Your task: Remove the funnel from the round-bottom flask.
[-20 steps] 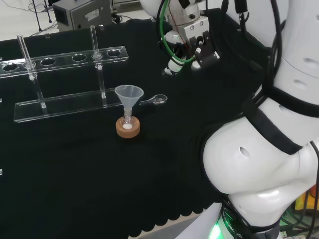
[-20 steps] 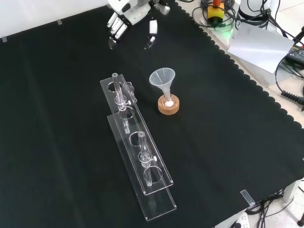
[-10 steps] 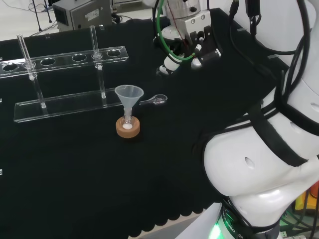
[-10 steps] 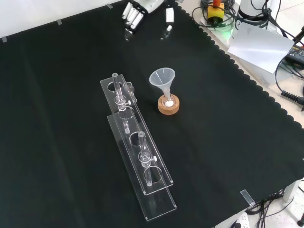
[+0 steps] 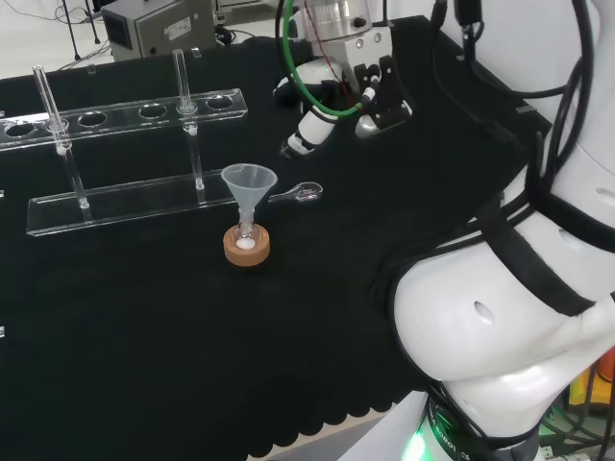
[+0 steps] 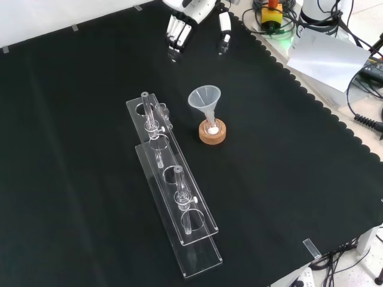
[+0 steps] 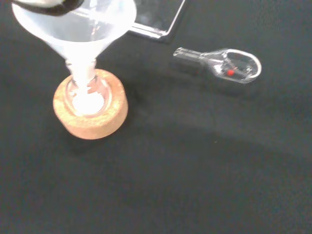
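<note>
While hanging above the black cloth (image 6: 72, 119) at 12 o'clock in the front view, hand (image 6: 192, 13) empty, fingers (image 6: 177, 30) straight and spread, well apart from the funnel. Long clear rack (image 6: 173, 197) with 2 upright tubes at 8 o'clock of the funnel in that view. Clear funnel (image 5: 249, 182) upright, stem down in the small flask (image 7: 87, 97) on its cork ring (image 5: 247, 245). Small glass scoop (image 7: 224, 64) lying near the ring.
</note>
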### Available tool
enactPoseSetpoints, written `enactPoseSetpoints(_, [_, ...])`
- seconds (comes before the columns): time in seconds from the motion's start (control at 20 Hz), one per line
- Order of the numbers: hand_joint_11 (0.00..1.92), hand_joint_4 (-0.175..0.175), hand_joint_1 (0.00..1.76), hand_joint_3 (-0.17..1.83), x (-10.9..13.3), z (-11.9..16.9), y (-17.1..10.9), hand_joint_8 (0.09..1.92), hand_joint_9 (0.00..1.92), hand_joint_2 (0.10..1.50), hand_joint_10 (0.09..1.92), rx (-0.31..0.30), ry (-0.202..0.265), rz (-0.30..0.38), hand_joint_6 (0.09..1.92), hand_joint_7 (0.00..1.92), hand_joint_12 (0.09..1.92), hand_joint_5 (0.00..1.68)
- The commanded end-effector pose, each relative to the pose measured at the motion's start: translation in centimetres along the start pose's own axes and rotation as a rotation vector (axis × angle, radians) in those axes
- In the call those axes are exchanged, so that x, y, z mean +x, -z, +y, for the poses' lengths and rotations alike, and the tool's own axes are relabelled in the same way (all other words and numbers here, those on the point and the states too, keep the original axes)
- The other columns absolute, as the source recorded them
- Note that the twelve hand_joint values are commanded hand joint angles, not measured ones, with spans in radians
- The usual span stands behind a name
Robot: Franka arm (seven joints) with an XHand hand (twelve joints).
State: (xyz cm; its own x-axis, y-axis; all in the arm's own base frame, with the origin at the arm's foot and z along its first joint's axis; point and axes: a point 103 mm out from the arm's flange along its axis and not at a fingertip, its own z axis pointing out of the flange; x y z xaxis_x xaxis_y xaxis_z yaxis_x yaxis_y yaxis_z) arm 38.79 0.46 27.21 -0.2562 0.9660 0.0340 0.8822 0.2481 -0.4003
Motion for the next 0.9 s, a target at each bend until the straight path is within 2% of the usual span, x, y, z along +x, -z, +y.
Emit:
enactPoseSetpoints(0.05, [0.54, -0.024, 0.62, 0.52, 2.0, 2.1, -0.7, 0.65, 0.42, 0.62, 0.67, 0.101, 0.079, 0.041, 0.09, 0.13, 1.33, 0.22])
enactPoseSetpoints(0.25, [0.53, -0.024, 0.61, 0.51, 2.8, 3.5, -1.4, 0.66, 0.43, 0.61, 0.68, 0.143, 0.099, 0.032, 0.09, 0.13, 1.34, 0.2])
enactPoseSetpoints(0.4, [0.51, -0.027, 0.6, 0.48, 3.4, 4.4, -1.9, 0.65, 0.33, 0.62, 0.73, 0.181, 0.119, 0.036, 0.09, 0.05, 1.36, 0.16])
enactPoseSetpoints(0.65, [0.47, -0.033, 0.56, 0.43, 3.5, 5.5, -2.5, 0.42, 0.2, 0.62, 0.78, 0.226, 0.141, 0.046, 0.09, 0.0, 1.37, 0.06])
enactPoseSetpoints(0.9, [0.46, -0.036, 0.53, 0.41, 3.7, 6.4, -3.1, 0.38, 0.17, 0.61, 0.8, 0.251, 0.148, 0.037, 0.09, 0.0, 1.38, 0.02])
